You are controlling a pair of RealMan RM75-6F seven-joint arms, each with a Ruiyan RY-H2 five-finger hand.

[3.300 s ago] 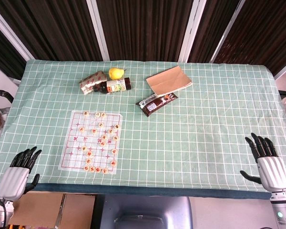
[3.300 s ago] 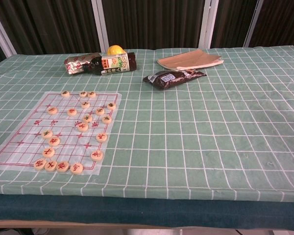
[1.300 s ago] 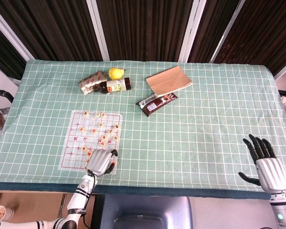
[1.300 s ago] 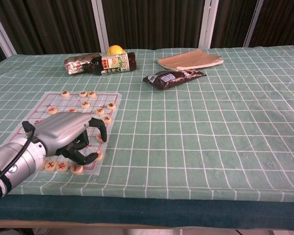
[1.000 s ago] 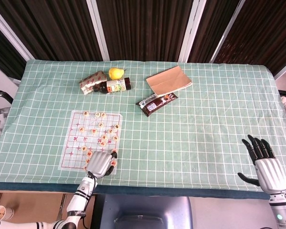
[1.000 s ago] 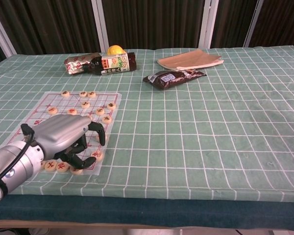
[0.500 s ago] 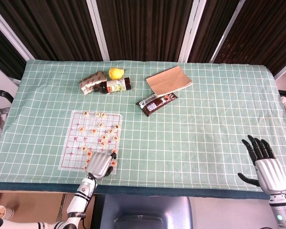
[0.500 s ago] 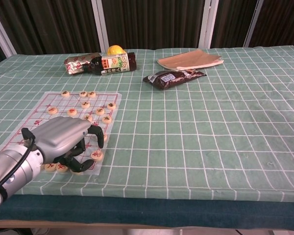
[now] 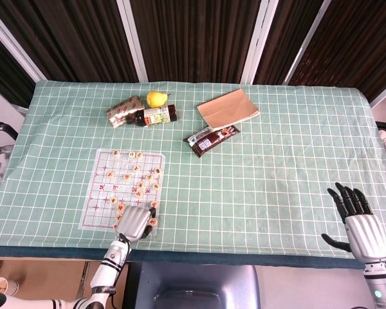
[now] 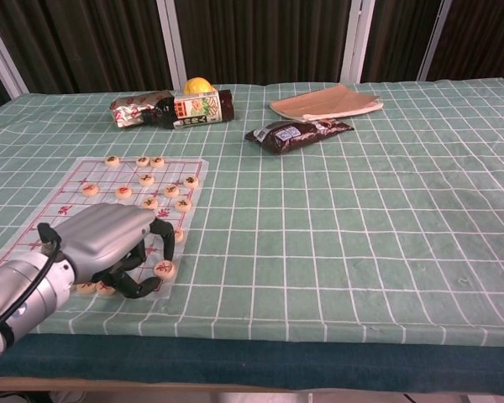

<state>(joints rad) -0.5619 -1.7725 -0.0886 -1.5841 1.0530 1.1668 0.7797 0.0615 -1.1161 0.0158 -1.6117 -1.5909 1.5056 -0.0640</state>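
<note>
1. Left hand [image 10: 109, 243] is down over the near edge of the chess board [image 10: 67, 206], palm down, fingers curled round one chess piece at the board's right edge. Head view shows the same hand [image 9: 136, 220] at the board's near right corner.
2. Grasp state: fingertips close round one piece at the board's right edge, but whether it is actually pinched can't be told. The piece sits between the fingertips [image 10: 151, 281], touching them, flat on the board.
3. Judged progress: early. The reach to the piece looks done; no piece is visibly lifted off the board, so pick-up and placement both look left to do.
4. Other pieces [image 9: 140, 177] lie scattered across the mid and far board, flat, none stacked, well apart from the hand.
5. Right hand [image 9: 360, 225] sits at the near right edge of the surface [image 9: 276, 167], fingers spread, holding nothing, well apart from the board. Not seen in chest view.
6. Far side of the surface, untouched: a pear [image 9: 156, 98], a bottle [image 9: 154, 116] lying on its side just in front of it, a snack pack [image 9: 125, 111] touching the bottle's left end, a dark wrapper [image 9: 210, 138] and a brown envelope [image 9: 228, 108] further right.
</note>
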